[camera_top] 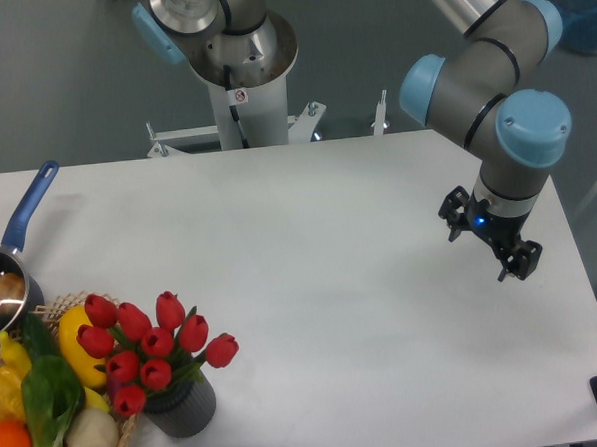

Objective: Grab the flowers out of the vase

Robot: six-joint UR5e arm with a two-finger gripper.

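Reaching stage, by my read: gripper point(518, 259) hangs over bare table point(330, 242) at 3 o'clock, well apart from flowers point(155, 346). Fingers fully open. Flowers sit in vase point(183, 408) at 7 o'clock, near front edge, vase touching wicker basket point(124, 433); steel pot point(2, 294) at 9 o'clock. To do well: cross table, come down from above, close on stems beneath buds, avoid basket, lift straight. Bunch long axis near upright, buds up, fanning wider than vase mouth.
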